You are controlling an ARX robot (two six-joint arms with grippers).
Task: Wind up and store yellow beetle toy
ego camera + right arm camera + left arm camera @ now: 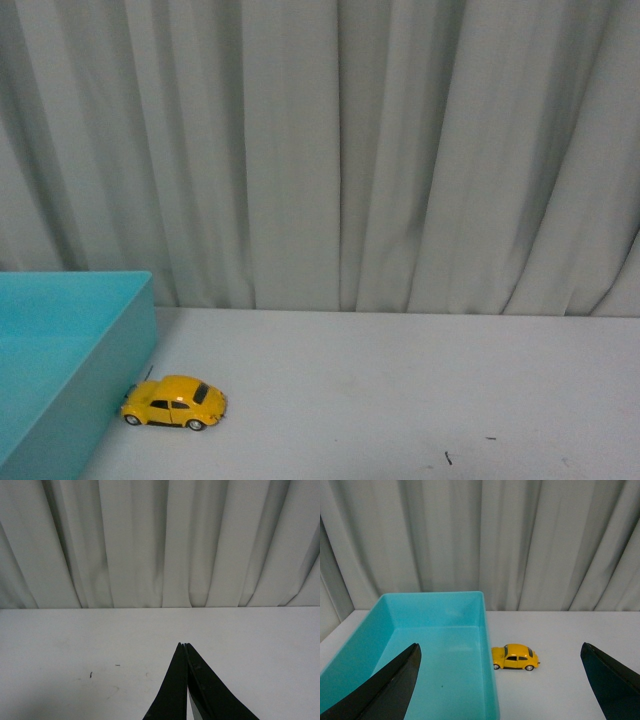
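Observation:
The yellow beetle toy (175,401) stands on its wheels on the white table, its nose against the outer wall of a turquoise bin (95,345). In the left wrist view the toy (515,657) sits just beyond the bin's wall (487,650), ahead of my left gripper (500,652), which is open wide with nothing between its black fingers (395,682). My right gripper (183,644) is shut with nothing in it, over bare table away from the toy. Neither arm shows in the front view.
The bin holds nothing that I can see in the left wrist view. A grey curtain (330,150) hangs along the table's far edge. Small dark specks (448,458) mark the tabletop to the right of the toy.

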